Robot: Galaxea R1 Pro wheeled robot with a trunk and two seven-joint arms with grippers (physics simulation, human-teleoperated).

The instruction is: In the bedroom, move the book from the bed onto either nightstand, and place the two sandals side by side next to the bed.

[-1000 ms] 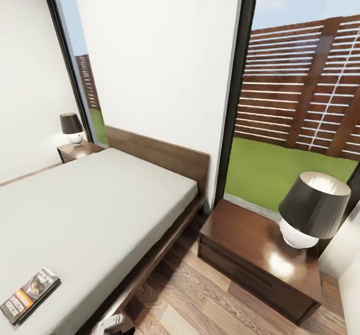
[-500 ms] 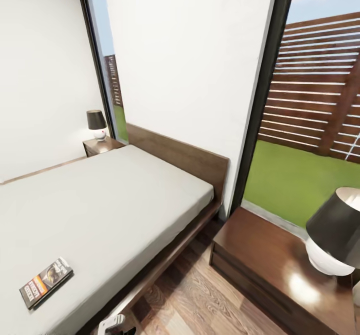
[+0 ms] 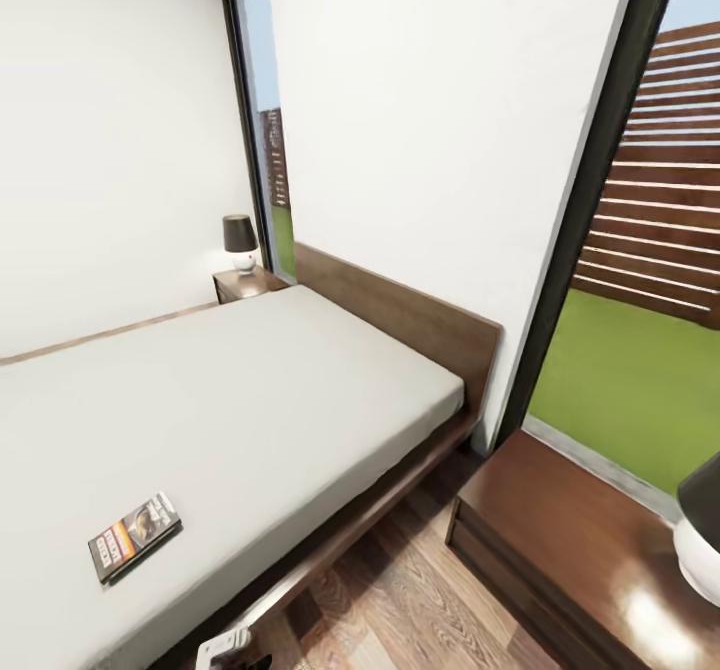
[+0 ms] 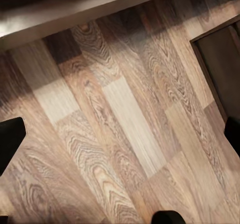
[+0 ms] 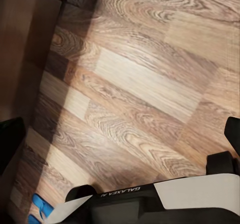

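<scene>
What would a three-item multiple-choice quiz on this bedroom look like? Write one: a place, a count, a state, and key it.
1. Where does the book lie?
A. on the near nightstand
B. on the mattress of the bed, toward its near edge
C. on the wood floor

2. How many nightstands show in the head view?
A. one
B. two
C. three

3. How do the left gripper's fingers stand in the left wrist view?
A. shut on the book
B. shut on a sandal
C. spread wide, with bare floor between them

Key: 1 B, the book rests flat on the grey mattress. 2 B, the far nightstand stands beside the headboard and the near nightstand by the window. 3 C, the dark fingers sit at opposite edges of that view, over plank floor.
</scene>
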